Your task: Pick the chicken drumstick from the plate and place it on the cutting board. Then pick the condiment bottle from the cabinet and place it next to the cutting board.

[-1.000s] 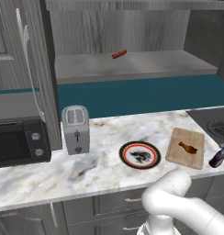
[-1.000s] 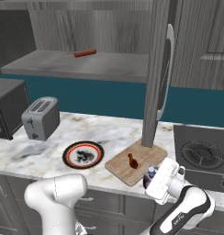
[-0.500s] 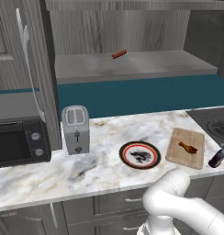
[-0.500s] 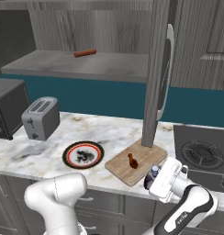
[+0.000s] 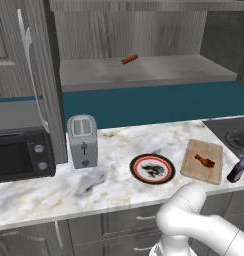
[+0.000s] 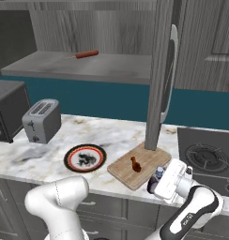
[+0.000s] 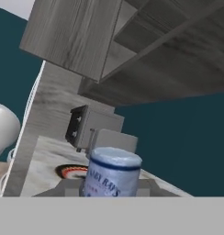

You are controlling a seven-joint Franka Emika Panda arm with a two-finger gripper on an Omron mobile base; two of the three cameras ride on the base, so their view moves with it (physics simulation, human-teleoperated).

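Observation:
The chicken drumstick (image 5: 204, 160) (image 6: 135, 164) lies on the tan cutting board (image 5: 194, 169) (image 6: 122, 167). To its left is the plate (image 5: 137, 168) (image 6: 69, 160) with the black-and-red rim. Just past the board's right edge, low over the counter, the dark condiment bottle (image 5: 236, 173) (image 6: 156, 180) (image 7: 112, 173) stands upright between the fingers of my gripper (image 5: 241, 169) (image 6: 159, 183), which is shut on it. The hand view looks over its blue-grey cap. The cabinet (image 5: 144, 70) (image 6: 64, 65) above has its recess open.
A thin red sausage stick (image 5: 129, 59) (image 6: 86, 54) lies on the cabinet shelf. The toaster (image 5: 82, 141) (image 6: 41, 120) and microwave (image 5: 19, 155) stand at the counter's left, the stove (image 5: 235, 136) (image 6: 205, 159) at the right. The open cabinet door (image 6: 165, 75) hangs behind the board.
My hand with the bottle has risen very slightly beside the board's right edge. The drumstick, plate and board have not moved.

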